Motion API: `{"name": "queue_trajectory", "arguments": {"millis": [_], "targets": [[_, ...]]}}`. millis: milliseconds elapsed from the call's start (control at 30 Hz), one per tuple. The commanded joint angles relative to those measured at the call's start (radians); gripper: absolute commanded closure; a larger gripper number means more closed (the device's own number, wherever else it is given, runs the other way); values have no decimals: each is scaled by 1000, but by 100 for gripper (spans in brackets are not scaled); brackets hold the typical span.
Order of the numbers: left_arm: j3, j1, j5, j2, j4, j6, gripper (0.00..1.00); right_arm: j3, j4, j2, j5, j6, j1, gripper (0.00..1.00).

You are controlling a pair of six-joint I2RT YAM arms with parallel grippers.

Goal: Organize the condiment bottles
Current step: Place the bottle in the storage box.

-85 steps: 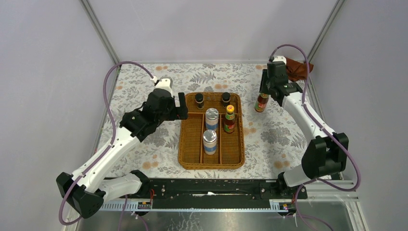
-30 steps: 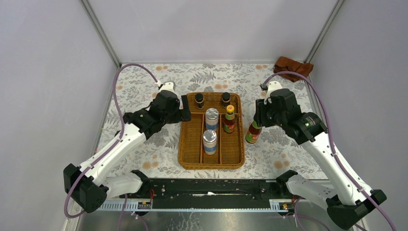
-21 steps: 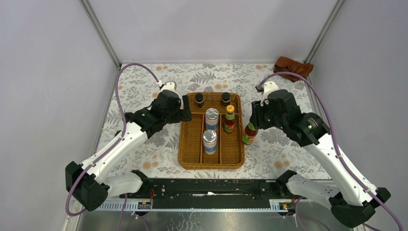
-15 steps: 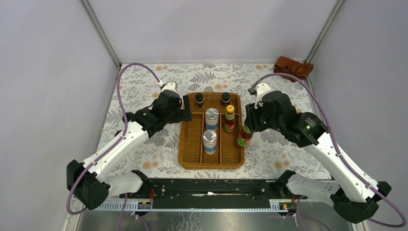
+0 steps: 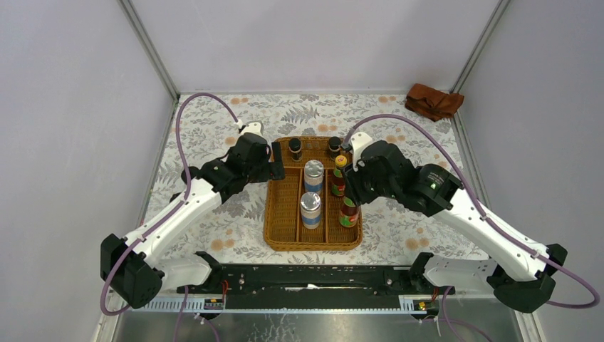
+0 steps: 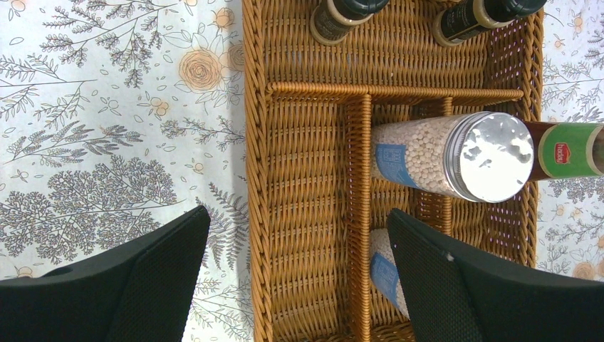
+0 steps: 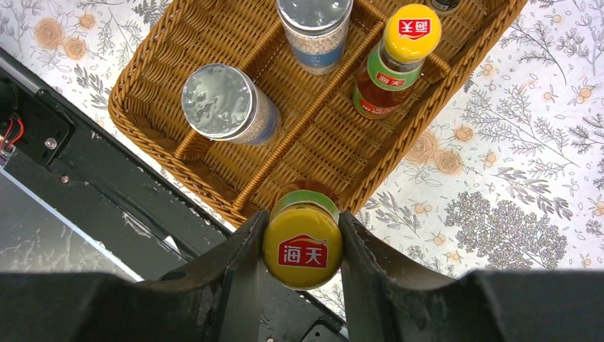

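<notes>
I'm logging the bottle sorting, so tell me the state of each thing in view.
Left gripper: open, holding nothing.
Right gripper: shut on held sauce bottle.
Held sauce bottle: upright, capped, at tray's right lane.
Second sauce bottle: upright, capped, right lane.
Shakers: upright, lidded, middle lane.
Tiny dark bottles: upright, capped, far compartment.
Wicker tray: flat, partly filled.
Cloth: crumpled.

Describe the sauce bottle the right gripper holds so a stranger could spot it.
Start at the wicker tray mid-table and follow its right lane toward the arms. The held bottle is red and yellow-capped like the far bottle in that lane. Only it sits between the jaws of the right gripper.
</notes>
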Motion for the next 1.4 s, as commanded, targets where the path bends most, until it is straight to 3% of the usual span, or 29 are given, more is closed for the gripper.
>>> {"name": "queue_trajectory", "arguments": {"millis": [0,1367], "targets": [[16,8,-26,11,54,14,2,49,118,-7,20,1,22,100],[-2,7,-31,-11,33,41,2,-193,278,-22,35,5,33,100]]}}
